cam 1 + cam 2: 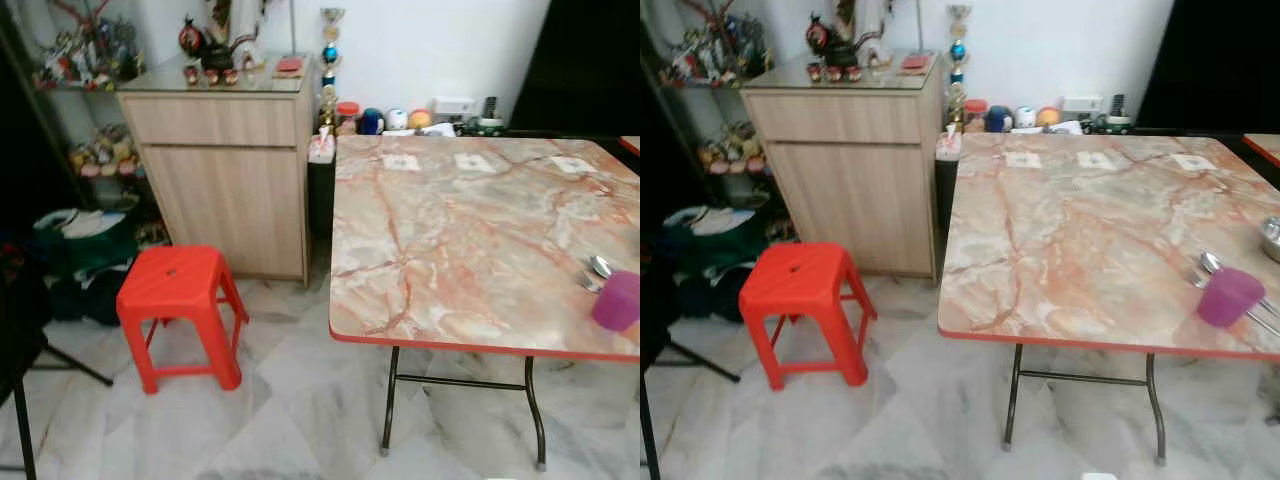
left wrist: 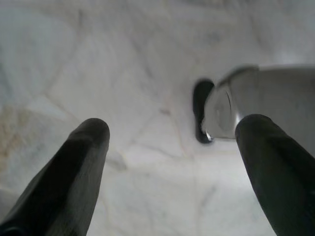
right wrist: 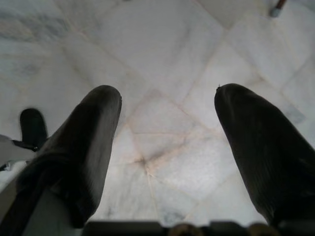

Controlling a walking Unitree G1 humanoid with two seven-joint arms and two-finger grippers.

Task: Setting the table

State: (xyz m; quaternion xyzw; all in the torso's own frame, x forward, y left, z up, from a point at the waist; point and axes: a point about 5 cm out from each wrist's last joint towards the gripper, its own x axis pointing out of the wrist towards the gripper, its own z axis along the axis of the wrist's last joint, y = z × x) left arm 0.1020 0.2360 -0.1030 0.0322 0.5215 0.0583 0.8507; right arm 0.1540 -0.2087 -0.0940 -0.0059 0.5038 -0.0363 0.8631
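A marble-patterned folding table (image 1: 440, 230) with a red rim stands ahead on the right. Near its right front edge sits a purple cup (image 1: 1228, 296), with metal spoons (image 1: 1210, 265) just behind it and part of a metal bowl (image 1: 1272, 236) at the far right. Three white placemats (image 1: 474, 161) lie along the table's far side. My left gripper (image 2: 172, 132) hangs open over the marble floor, beside my own silver leg. The right gripper (image 3: 167, 103) also hangs open above the floor tiles, with nothing between its fingers.
A red plastic stool (image 1: 178, 305) stands on the floor left of the table. Behind it is a wooden cabinet (image 1: 225, 170) with ornaments on top. Bags and clutter (image 1: 80, 250) lie at the far left, and a dark stand leg (image 1: 20, 430) crosses the near left.
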